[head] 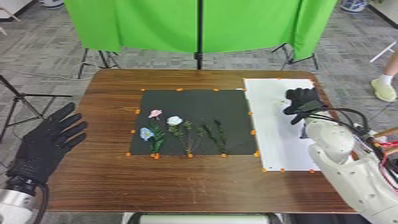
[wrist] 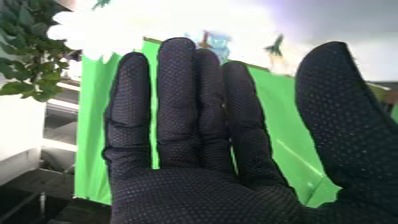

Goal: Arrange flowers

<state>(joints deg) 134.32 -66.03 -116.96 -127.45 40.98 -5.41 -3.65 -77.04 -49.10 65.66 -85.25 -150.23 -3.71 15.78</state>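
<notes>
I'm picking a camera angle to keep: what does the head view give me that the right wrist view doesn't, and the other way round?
Head view: the left hand, the brown table, and the black mat holding a pink flower, blue flower and white flower. Right wrist view: green leaves up close. Both: the right hand and green cloth.

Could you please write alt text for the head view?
Pink, white and blue flowers lie on a black mat on a brown table. The robot's right hand is over the white sheet beside it, the left hand at left.
</notes>
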